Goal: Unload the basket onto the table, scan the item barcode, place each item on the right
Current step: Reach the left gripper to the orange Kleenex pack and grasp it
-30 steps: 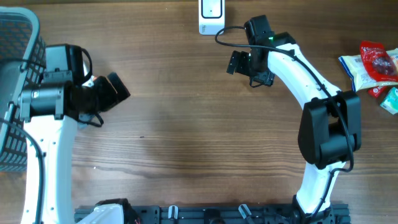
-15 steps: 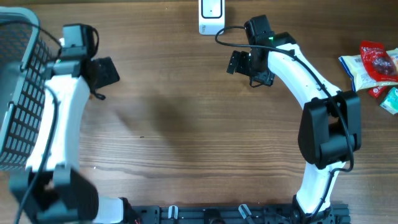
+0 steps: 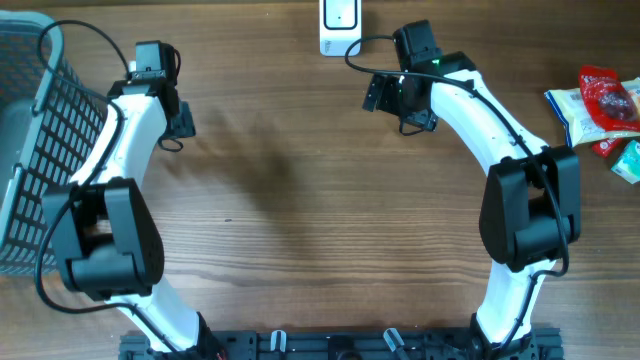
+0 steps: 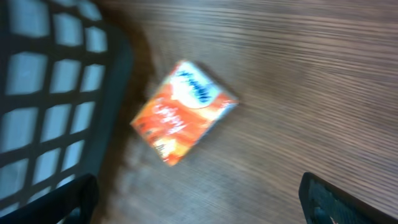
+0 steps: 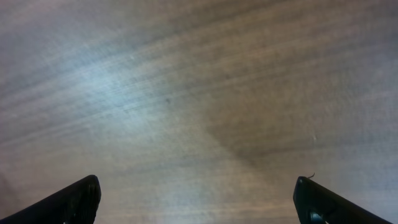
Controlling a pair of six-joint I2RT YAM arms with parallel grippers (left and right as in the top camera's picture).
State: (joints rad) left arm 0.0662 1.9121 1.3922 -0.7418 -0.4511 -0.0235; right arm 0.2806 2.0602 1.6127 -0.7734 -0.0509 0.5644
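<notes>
Lying flat on the table, just beside the basket: orange packet. Left gripper poised above it, spread, empty; right gripper spread, empty. Risk: packet could be shoved against the basket by a finger, the grasp missed.

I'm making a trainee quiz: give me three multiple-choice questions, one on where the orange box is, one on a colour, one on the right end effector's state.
1. Where is the orange box? A on the table beside the basket; B inside the basket; C in an end effector.
2. The device at the table's far edge is: A black; B white; C green.
3. The right end effector is: A shut on the box; B shut on a cable; C open, empty.
Answers: A, it lies on wood by the mesh; B, its casing is white; C, its fingers stand apart over bare wood.
</notes>
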